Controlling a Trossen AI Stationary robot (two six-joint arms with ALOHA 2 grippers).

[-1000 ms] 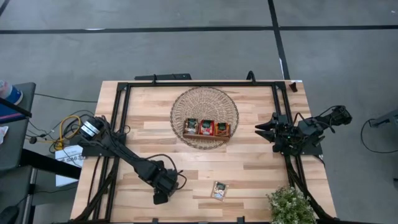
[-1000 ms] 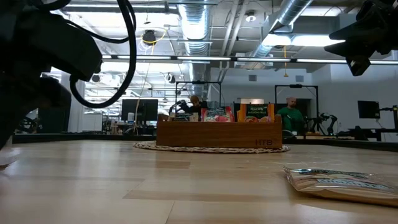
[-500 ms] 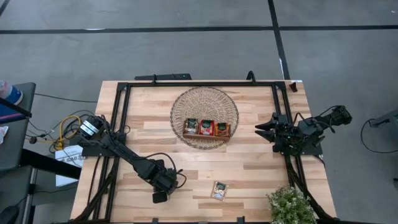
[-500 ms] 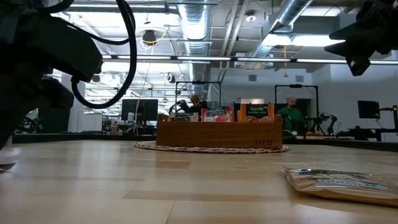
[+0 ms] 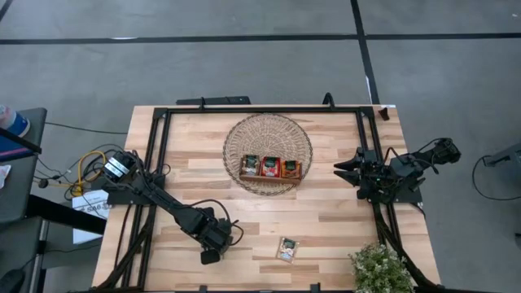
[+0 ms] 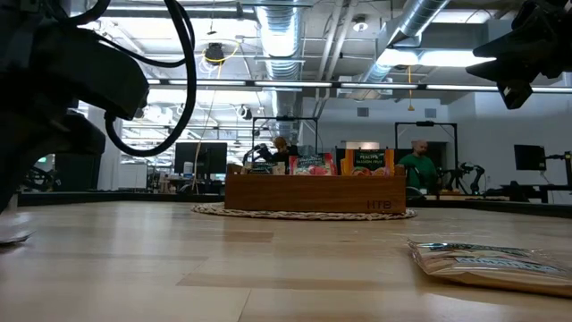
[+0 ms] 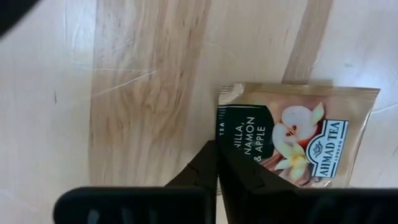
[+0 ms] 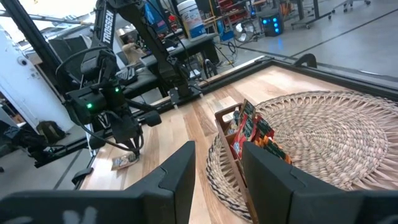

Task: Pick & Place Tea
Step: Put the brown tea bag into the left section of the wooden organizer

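I have the left gripper (image 7: 217, 163) low at the near left of the table (image 5: 326, 220), jaws pinched together at the edge of a vanilla, cinnamon and apple tea sachet (image 7: 297, 137). Right gripper (image 8: 217, 167) waits parted, far right, empty.

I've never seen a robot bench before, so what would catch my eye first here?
Probably the round wicker mat mid-table, with a wooden tray of bright tea sachets on it. Next, the left pincer near the table's front edge, shut on a pale tea sachet; another sachet lies flat nearby.
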